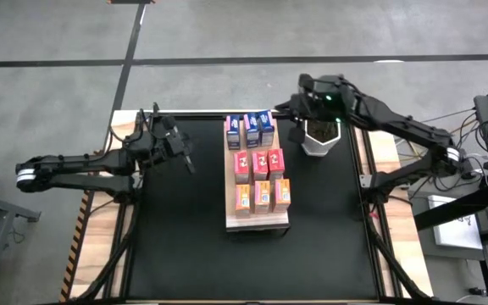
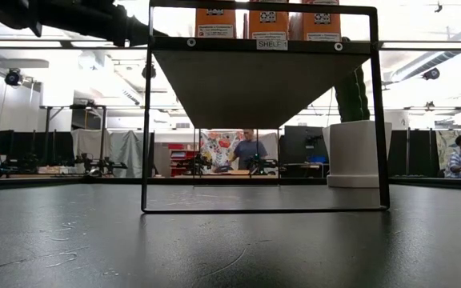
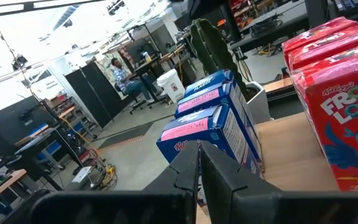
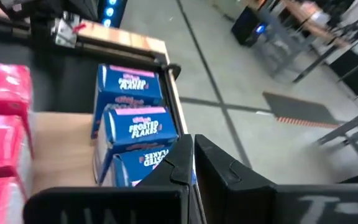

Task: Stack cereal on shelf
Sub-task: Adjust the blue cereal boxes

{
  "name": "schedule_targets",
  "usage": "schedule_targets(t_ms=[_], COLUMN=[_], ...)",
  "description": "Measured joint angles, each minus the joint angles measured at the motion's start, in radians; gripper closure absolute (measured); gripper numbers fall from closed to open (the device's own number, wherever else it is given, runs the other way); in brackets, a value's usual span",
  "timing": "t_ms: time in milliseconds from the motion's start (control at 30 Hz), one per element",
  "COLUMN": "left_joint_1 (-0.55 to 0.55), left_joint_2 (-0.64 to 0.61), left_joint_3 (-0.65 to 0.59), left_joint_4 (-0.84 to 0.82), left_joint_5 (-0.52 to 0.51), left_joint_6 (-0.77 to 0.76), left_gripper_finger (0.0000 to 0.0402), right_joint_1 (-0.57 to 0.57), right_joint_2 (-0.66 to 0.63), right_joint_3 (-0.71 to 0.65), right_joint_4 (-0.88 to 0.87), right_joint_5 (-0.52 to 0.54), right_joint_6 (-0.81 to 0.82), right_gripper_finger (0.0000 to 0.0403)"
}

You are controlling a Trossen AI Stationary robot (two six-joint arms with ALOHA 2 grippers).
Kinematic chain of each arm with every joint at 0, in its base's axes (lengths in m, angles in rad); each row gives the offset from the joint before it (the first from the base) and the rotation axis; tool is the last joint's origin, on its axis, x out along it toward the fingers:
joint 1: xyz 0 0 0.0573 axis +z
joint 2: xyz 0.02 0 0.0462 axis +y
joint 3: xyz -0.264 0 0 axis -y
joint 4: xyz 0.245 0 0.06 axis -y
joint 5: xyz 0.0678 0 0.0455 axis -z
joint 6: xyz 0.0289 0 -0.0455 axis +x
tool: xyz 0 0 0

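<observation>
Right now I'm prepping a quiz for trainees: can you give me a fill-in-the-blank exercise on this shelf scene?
1. The cereal boxes stand on the shelf in three rows of ____.
2. The row nearest the cactus is coloured ____.
3. The left gripper and right gripper each have fingers that are ____.

Missing words: three; blue; shut

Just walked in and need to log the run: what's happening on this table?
Nine cereal boxes stand on the wooden shelf in three rows: blue, pink-red, orange. Neither arm holds a box. The left gripper hangs shut over the black mat, left of the shelf. The right gripper, also shut, is by the potted cactus, next to the blue row.
</observation>
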Motion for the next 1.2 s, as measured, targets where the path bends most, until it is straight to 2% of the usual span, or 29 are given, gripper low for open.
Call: schedule_targets(t_ms=[200,500,967,1200], left_joint_1=[0.0,0.0,0.0,0.0], left_joint_2=[0.0,0.0,0.0,0.0], left_joint_3=[0.0,0.0,0.0,0.0], left_joint_4=[-0.007,-0.006,-0.006,-0.005], left_joint_5=[0.0,0.0,-0.001,-0.001], left_joint_6=[0.0,-0.001,-0.009,-0.009], left_gripper_finger=[0.0402,0.0402,0.0402,0.0402], right_joint_1=[-0.059,-0.079,-0.08,-0.08], right_joint_2=[0.102,0.2,0.219,0.218], right_joint_3=[0.048,0.049,0.048,0.048], right_joint_4=[-0.032,-0.03,-0.054,-0.059], right_joint_5=[-0.068,-0.096,-0.085,-0.035], right_joint_6=[-0.019,-0.051,-0.07,-0.07], right_gripper_finger=[0.0394,0.0394,0.0394,0.0394])
